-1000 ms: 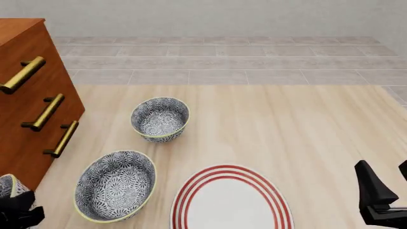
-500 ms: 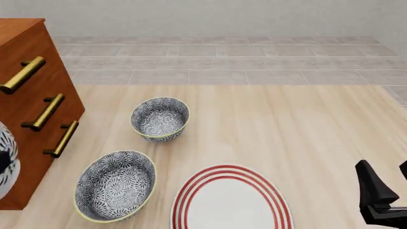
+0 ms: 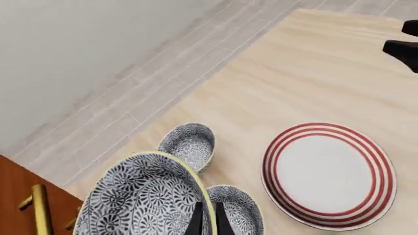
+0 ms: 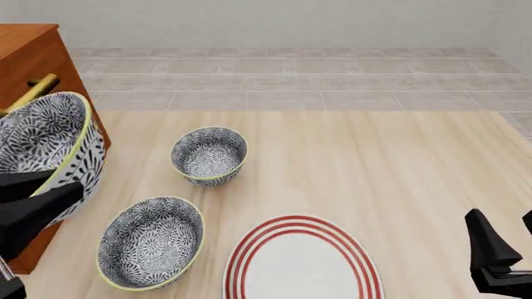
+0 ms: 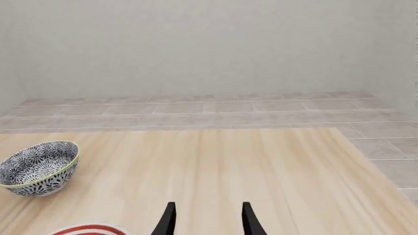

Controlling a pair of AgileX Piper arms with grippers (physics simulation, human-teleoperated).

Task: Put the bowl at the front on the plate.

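The bowl point(image 4: 42, 140), black-and-white floral with a yellow-green rim, hangs tilted in the air at the left, in front of the cabinet. My left gripper point(image 4: 60, 188) is shut on its rim, one finger inside and one outside; in the left wrist view the bowl point(image 3: 140, 200) fills the near part, with the gripper point(image 3: 207, 223) pinching its edge. The plate point(image 4: 301, 265), white with red rings, lies on the table at the front centre, also seen as the plate point(image 3: 328, 175). My right gripper point(image 4: 505, 235) stands open at the front right, empty, with its fingers point(image 5: 168, 219) apart.
Two look-alike bowls rest on the table: one point(image 4: 209, 154) mid-left, one point(image 4: 151, 242) front left beside the plate. A brown cabinet point(image 4: 37, 47) with gold handles stands at the left edge. Beyond the table lies tiled floor point(image 4: 291, 81).
The left gripper has risen from the front left corner with the bowl, which now hangs high in front of the cabinet. The right arm has stayed still.
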